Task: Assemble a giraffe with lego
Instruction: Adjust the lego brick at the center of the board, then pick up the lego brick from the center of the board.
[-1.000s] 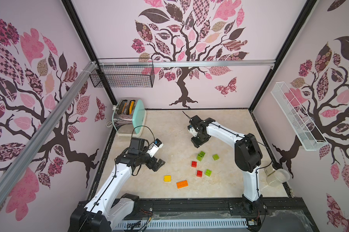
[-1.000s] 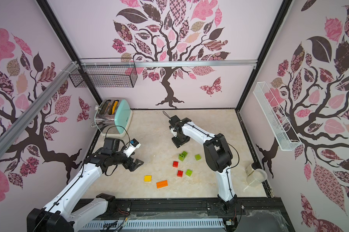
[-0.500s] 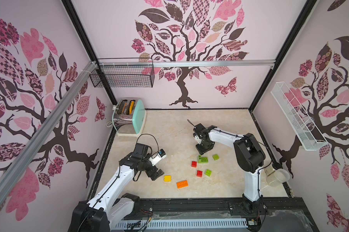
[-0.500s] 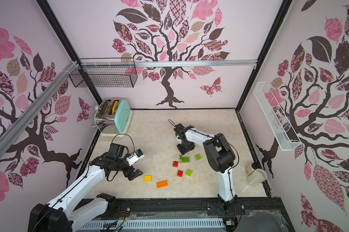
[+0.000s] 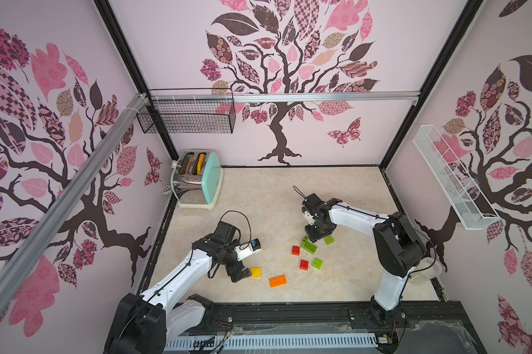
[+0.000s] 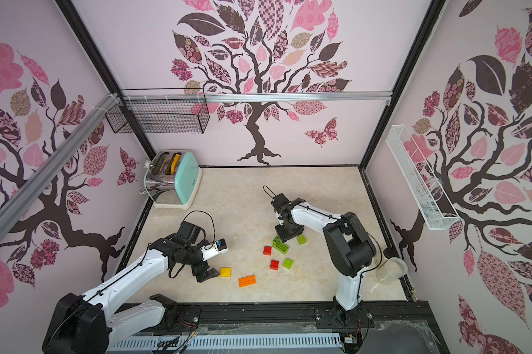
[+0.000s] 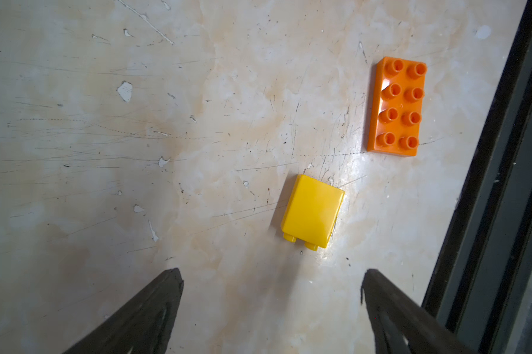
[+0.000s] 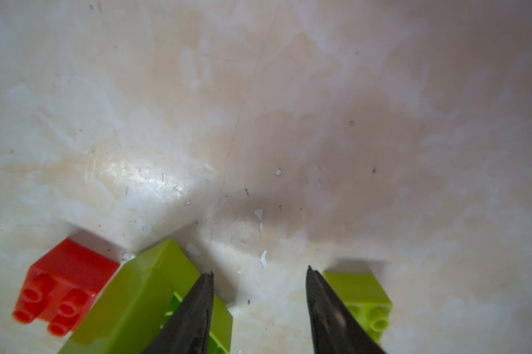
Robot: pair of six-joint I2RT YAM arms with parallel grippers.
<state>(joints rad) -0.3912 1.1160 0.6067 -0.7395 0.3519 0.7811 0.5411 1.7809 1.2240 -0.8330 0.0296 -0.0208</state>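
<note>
Found lego [image 5: 304, 264] loose on tabletop [image 5: 258, 196]: yellow brick [image 7: 312, 211] on its side, orange brick [image 7: 396, 107] studs-up near it, red bricks [image 5: 296, 250] and lime green bricks [image 5: 317, 263] clustered toward the right arm [image 5: 356, 217]. Logged left jaws spread wide, empty, just short of yellow brick. Logged right jaws partly open, gripping nothing, low between long green block [image 8: 142, 294] and lone green brick [image 8: 362, 294]; could not resolve contact.
</note>
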